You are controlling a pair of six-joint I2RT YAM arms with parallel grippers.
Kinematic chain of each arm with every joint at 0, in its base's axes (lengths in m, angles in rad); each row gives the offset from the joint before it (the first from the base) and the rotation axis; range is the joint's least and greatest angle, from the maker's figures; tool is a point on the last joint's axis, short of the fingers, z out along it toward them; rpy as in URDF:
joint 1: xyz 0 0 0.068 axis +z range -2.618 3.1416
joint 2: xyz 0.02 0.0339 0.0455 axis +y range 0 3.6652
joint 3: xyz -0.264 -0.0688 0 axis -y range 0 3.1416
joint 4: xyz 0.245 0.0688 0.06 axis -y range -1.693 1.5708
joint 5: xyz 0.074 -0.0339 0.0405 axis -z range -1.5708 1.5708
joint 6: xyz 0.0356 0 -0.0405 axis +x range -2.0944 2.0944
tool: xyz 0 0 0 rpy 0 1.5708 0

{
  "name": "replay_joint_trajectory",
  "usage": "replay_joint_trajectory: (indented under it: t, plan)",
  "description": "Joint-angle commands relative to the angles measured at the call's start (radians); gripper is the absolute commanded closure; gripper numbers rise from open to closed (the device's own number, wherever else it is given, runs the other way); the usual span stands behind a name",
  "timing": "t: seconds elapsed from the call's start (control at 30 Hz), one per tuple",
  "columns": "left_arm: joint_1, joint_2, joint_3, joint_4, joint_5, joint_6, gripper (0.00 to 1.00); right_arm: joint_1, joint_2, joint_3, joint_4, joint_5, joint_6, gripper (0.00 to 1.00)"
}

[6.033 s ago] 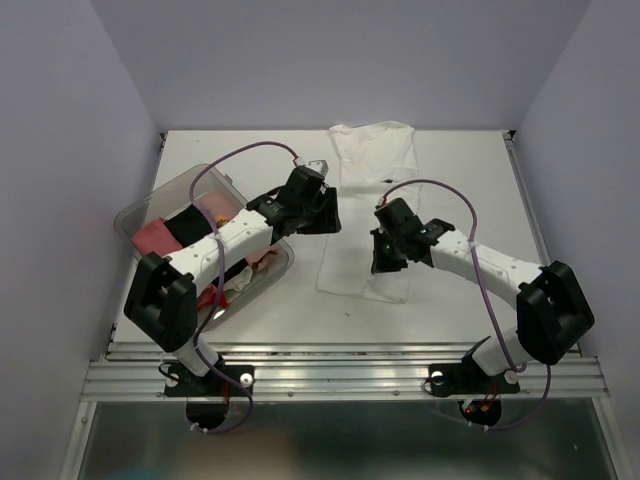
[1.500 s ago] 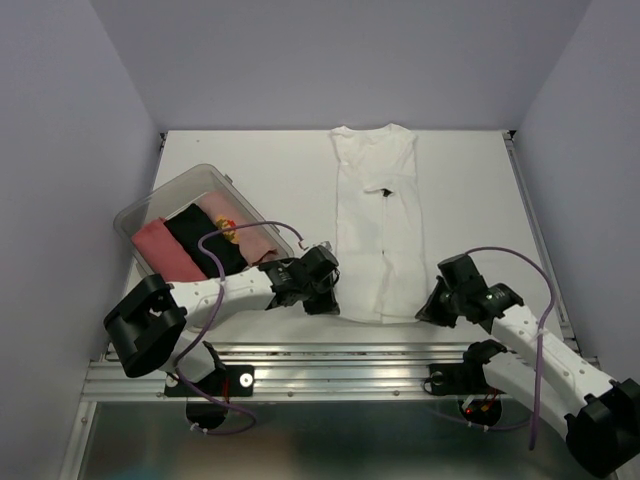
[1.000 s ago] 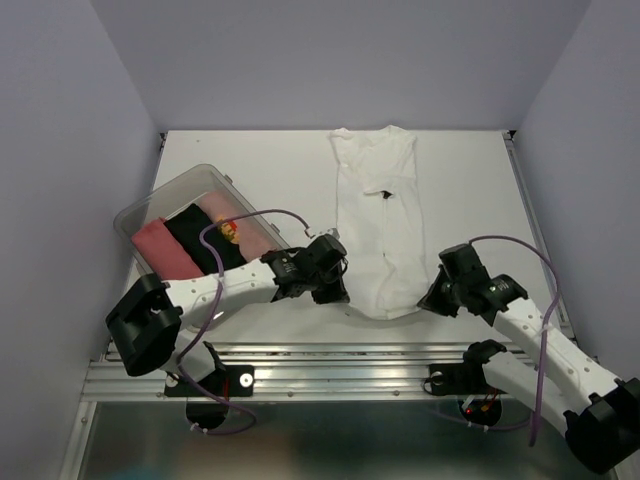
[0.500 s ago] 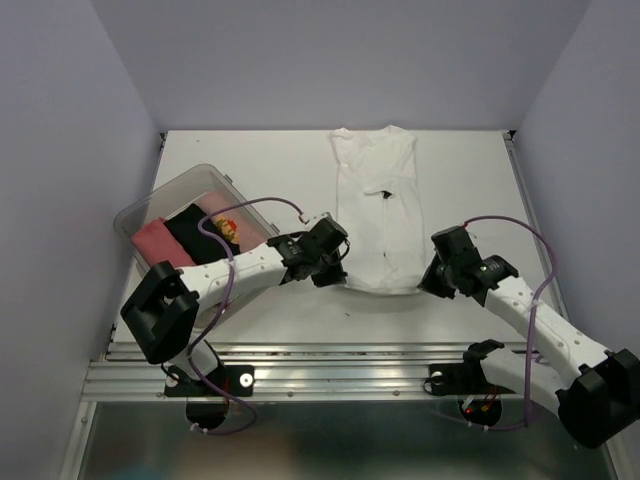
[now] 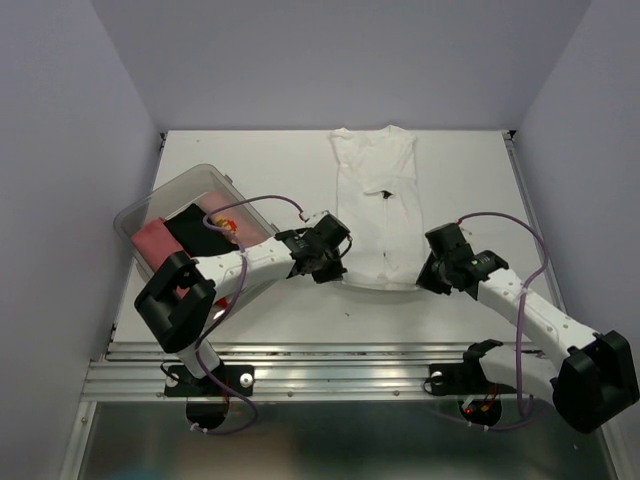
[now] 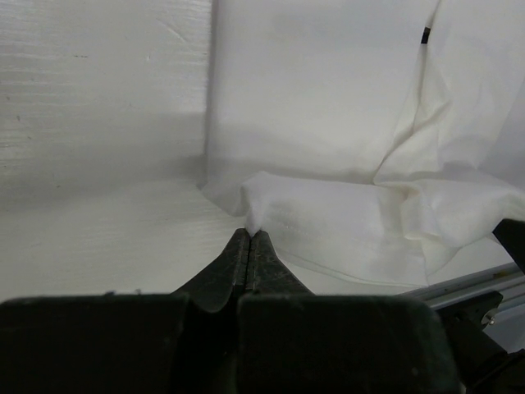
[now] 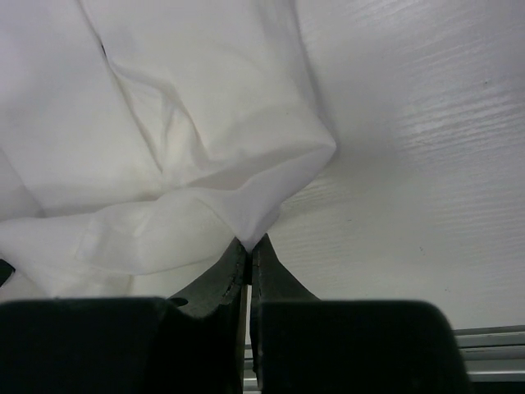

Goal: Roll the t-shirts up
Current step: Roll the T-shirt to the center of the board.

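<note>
Both of your arms have drawn back from the table's point(image 5: 260, 170) near edge since a second and a half ago. They have carried the bottom hem of the white t-shirt point(image 5: 375, 180) with them, so from above the shirt now looks shorter.

At far left, a clear plastic tub point(image 5: 165, 190) sits at an angle on the table. Side by side in it lie a salmon-pink t-shirt point(image 5: 150, 240), a black t-shirt point(image 5: 185, 225) and a pale printed t-shirt point(image 5: 228, 222) with red and yellow on it, partly hidden by your left arm and its cable.

Just right of the tub, your left gripper point(image 5: 335, 270) sits at the shirt's near left corner. Its wrist view shows the jaws pressed together on a small peak of white cloth point(image 6: 312, 98) — pinched right at the gripper tip point(image 6: 248, 236).

The white t-shirt lies lengthwise at the table's centre, collar at the far edge, with a small dark neck label point(image 5: 385, 193) midway down. Its near end is folded back on itself and rumpled.

On the right, your right gripper point(image 5: 424, 278) mirrors the left. Its jaws are clenched point(image 7: 248, 245) on the near right corner of the shirt point(image 7: 180, 98), and the cloth bunches just beyond the fingertips.
</note>
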Motion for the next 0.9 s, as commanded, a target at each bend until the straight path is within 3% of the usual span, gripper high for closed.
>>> replay_joint_trajectory:
  t: [0.0, 0.3, 0.33, 0.4, 0.43, 0.47, 0.5, 0.53, 0.63, 0.73, 0.77, 0.87]
  plan:
    - [0.002, -0.030, 0.026, 0.000, 0.016, 0.044, 1.00, 0.001, -0.036, 0.014, 0.032, -0.003, -0.007, 0.99]
    - [-0.071, -0.097, -0.055, -0.029, 0.207, 0.075, 1.00, 0.001, -0.152, -0.112, -0.053, -0.168, 0.020, 0.99]
    - [-0.081, -0.097, -0.064, -0.031, 0.214, 0.069, 1.00, 0.001, -0.175, -0.118, -0.065, -0.200, 0.026, 0.95]
    - [-0.101, -0.094, -0.098, -0.027, 0.237, 0.064, 1.00, 0.001, -0.194, -0.129, -0.094, -0.211, 0.036, 0.72]
    - [-0.104, -0.093, -0.106, -0.025, 0.246, 0.063, 0.96, 0.001, -0.206, -0.131, -0.103, -0.219, 0.043, 0.38]
    - [-0.105, -0.091, -0.113, -0.023, 0.256, 0.063, 0.88, 0.001, -0.208, -0.126, -0.114, -0.221, 0.046, 0.27]
    - [-0.110, -0.096, -0.121, -0.025, 0.268, 0.067, 0.58, 0.001, -0.206, -0.119, -0.135, -0.216, 0.048, 0.20]
    - [-0.110, -0.102, -0.123, -0.030, 0.270, 0.069, 0.44, 0.001, -0.205, -0.106, -0.148, -0.199, 0.048, 0.14]
    - [-0.113, -0.141, -0.109, -0.074, 0.256, 0.087, 0.13, 0.001, -0.194, -0.011, -0.183, -0.129, 0.037, 0.13]
    - [-0.111, -0.178, -0.048, -0.152, 0.188, 0.115, 0.12, 0.001, -0.173, 0.030, -0.166, -0.078, 0.013, 0.17]
    - [-0.110, -0.188, -0.029, -0.161, 0.150, 0.122, 0.14, 0.001, -0.160, 0.045, -0.156, -0.072, 0.005, 0.23]
    - [-0.108, -0.182, 0.023, -0.146, 0.109, 0.144, 0.45, 0.001, -0.096, 0.043, -0.079, -0.102, -0.015, 0.60]
